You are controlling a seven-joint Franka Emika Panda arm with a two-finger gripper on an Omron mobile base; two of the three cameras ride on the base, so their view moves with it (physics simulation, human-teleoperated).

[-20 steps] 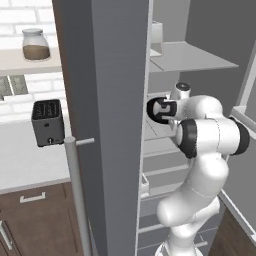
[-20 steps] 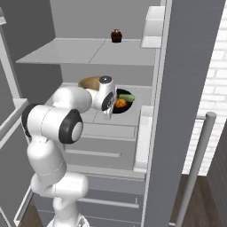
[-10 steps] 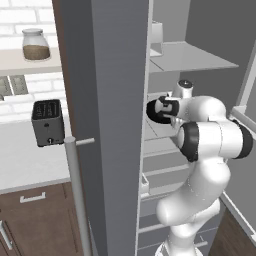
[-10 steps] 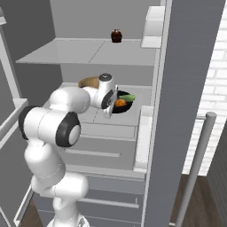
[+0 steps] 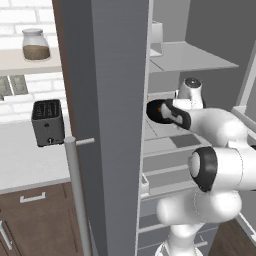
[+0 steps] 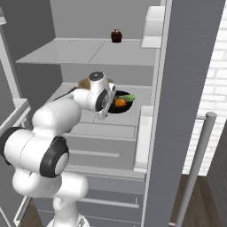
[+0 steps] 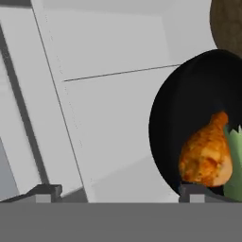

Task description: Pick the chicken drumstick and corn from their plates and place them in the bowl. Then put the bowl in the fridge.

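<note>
The black bowl [image 6: 111, 108] rests on a middle shelf of the open fridge [image 6: 102, 126]. Inside it lie the orange-brown chicken drumstick [image 6: 119, 103] and the pale green corn [image 6: 128, 97]. In the hand view the bowl [image 7: 172, 118] sits at the right, holding the drumstick [image 7: 207, 156], with the corn [image 7: 235, 156] cut off by the frame edge. My gripper [image 7: 120, 191] is open, its fingertips wide apart; the right tip is at the bowl's near rim and the left over bare shelf. From the right base camera the gripper [image 6: 106, 105] is just left of the bowl. The plates are out of view.
A brown rounded object [image 7: 229, 23] stands behind the bowl on the same shelf. A small dark jar [image 6: 116, 35] is on the upper shelf. The fridge door [image 5: 110, 100] stands open on my left, its white door bin [image 6: 142, 137] on my right. A toaster [image 5: 47, 122] sits on the counter.
The hand has drawn back slightly from the bowl and the elbow has dropped lower. The bowl stays put on the shelf.
</note>
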